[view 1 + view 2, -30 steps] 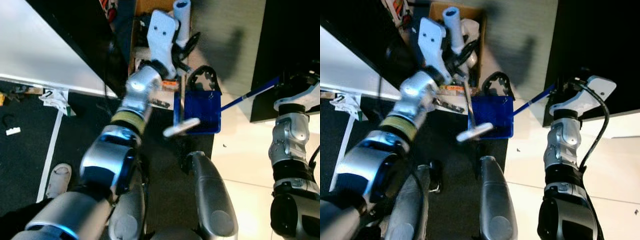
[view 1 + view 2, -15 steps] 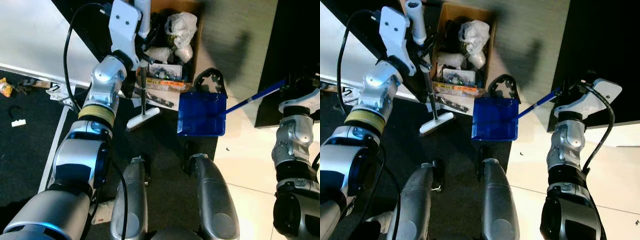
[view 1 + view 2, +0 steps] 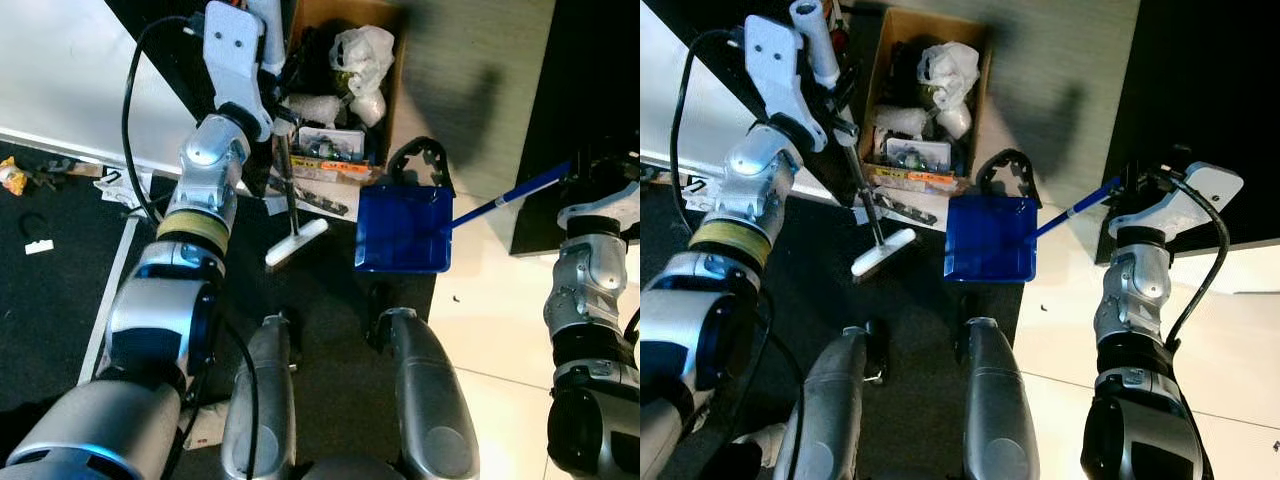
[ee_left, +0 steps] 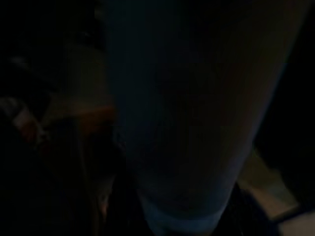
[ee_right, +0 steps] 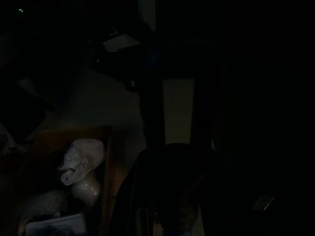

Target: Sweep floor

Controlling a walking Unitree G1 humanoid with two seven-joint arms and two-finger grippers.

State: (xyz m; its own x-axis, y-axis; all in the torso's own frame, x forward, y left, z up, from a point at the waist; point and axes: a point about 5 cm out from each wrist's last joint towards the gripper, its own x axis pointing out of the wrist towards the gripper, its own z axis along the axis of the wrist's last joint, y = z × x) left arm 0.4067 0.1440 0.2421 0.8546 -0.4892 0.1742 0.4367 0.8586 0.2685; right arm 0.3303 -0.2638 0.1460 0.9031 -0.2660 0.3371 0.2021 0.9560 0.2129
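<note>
My left gripper (image 3: pixel 281 124) is raised in front of me and shut on the broom's dark shaft (image 3: pixel 289 180). The broom's white grip (image 3: pixel 810 25) sticks up above it. Its white brush head (image 3: pixel 297 241) rests on the black mat, a little left of the blue dustpan (image 3: pixel 402 228). The dustpan lies flat at the mat's edge, with a black curved piece (image 3: pixel 415 160) behind it. Its long blue handle (image 3: pixel 505 197) runs up to my right gripper (image 3: pixel 578 168), which is shut on it in shadow. The left wrist view is very dark, with the pale grip (image 4: pixel 187 123) close up.
A cardboard box (image 3: pixel 392 95) of bags and scraps stands just beyond the broom; the white bag (image 5: pixel 81 157) is also faintly seen. A white board (image 3: pixel 70 90) lies at the left, with small litter (image 3: pixel 12 178) on the mat below it. My legs (image 3: pixel 420 400) stand on the mat; pale tiles (image 3: pixel 500 330) are at the right.
The brush head has swung a little to the right, toward the dustpan, since half a second ago. The camera view shifted over the past second. The dustpan and right arm have held still.
</note>
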